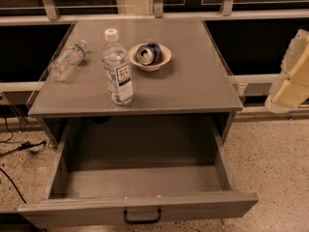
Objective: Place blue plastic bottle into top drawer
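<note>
The blue plastic bottle (117,67) stood upright on the cabinet top (193,81) above the open top drawer (145,208), with the gripper (292,76) out at the right edge, its grip impossible to tell.

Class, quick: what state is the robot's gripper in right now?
Gripper: at the right edge, apart from the blue plastic bottle; open or closed cannot be told.
</note>
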You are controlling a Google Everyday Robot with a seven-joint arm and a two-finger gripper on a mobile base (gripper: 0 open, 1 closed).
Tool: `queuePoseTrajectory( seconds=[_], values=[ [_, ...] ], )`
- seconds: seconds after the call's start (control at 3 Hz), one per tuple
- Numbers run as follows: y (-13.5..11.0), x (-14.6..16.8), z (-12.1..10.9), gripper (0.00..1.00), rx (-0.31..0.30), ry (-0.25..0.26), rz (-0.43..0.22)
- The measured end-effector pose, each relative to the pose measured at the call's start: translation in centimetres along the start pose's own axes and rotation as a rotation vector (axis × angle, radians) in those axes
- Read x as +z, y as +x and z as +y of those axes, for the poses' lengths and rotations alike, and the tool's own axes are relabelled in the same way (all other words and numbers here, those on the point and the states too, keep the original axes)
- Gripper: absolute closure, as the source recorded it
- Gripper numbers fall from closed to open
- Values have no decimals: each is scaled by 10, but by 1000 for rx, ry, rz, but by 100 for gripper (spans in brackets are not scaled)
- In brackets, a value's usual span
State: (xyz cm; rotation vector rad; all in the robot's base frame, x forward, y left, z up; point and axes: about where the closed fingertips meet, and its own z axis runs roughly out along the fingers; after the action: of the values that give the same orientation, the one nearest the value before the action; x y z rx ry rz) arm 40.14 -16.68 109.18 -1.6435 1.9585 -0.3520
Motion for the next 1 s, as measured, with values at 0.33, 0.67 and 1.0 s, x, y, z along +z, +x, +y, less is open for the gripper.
queuePoseTrajectory(
  seconds=[0.33,0.67,1.0],
  values=[
    [0,0,0,0,0,0,0],
    [-18,10,-4,0,12,14,-68],
    [-39,7,-15,0,17,62,-141]
  ],
)
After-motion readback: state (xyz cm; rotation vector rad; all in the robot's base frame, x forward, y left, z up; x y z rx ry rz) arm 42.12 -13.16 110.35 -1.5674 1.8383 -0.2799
